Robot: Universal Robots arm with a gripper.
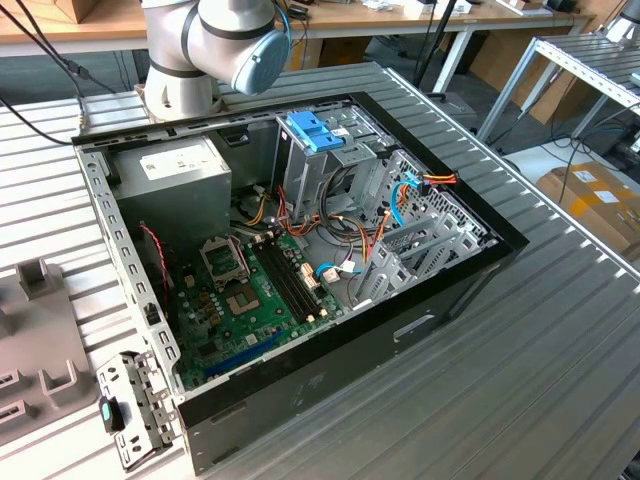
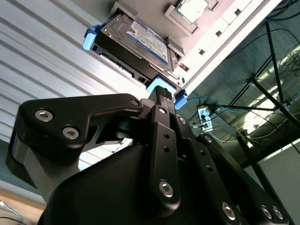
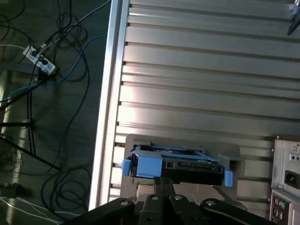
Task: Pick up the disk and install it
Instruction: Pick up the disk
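Black links of the gripper (image 2: 161, 93) loom closest, tip well above the blue bracket (image 2: 158, 85) of the disk (image 2: 140, 37), which lies in a grey holder (image 3: 225, 152) on the slatted table (image 3: 211, 70), seemingly parked for pickup; the jaws do not clasp it.

Bare slatted worktop (image 3: 211, 84) wide open beyond the disk (image 3: 187, 166). Grey holder (image 3: 229, 157) walling its flanks, end effector (image 3: 161, 180) well above its blue-railed edge. Open-topped computer case (image 1: 330, 385), reachable from above but crowded by cables (image 1: 355, 240), drive cage (image 1: 325, 160) and power supply (image 1: 170, 185).
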